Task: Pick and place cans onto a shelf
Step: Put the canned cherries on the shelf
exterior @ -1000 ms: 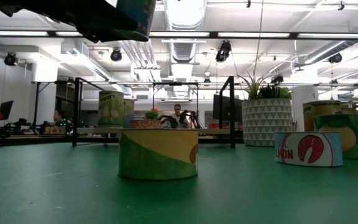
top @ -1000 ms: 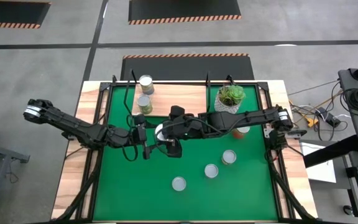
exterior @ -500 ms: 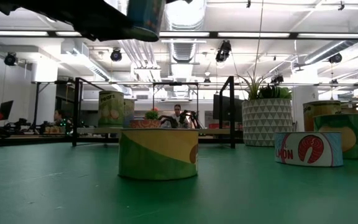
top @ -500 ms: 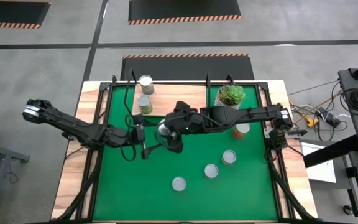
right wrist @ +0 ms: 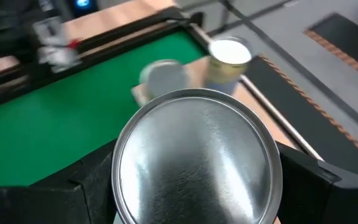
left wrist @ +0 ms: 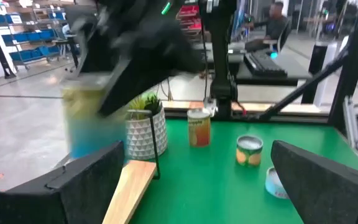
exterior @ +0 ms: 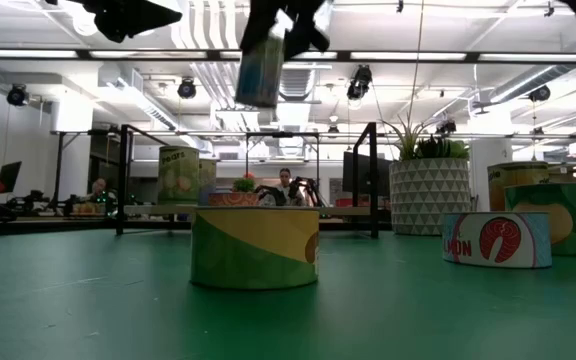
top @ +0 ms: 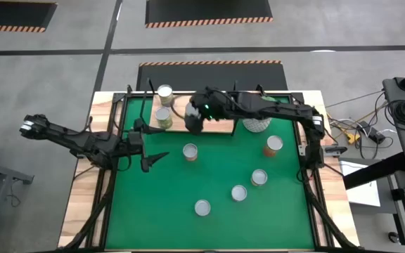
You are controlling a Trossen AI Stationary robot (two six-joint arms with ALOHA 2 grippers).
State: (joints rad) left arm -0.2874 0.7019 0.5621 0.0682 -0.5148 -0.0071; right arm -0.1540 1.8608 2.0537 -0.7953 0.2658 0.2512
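The right gripper [top: 195, 119], clamping a silver-topped can [right wrist: 196, 163], has swung over the light-wood shelf [top: 216, 124]; release comes next.

The left gripper [top: 151, 160], fingers spread and empty, has drawn back.

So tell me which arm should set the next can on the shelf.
Right. The right gripper already holds a can and is over the shelf, beside the two cans there. The left gripper is empty and open, over the mat away from the shelf.

The high view looks straight down on the green mat [top: 216, 176]. The low view sits at mat level, facing the room. Each wrist view looks forward past its fingers. All views share the shelf [top: 209, 112].
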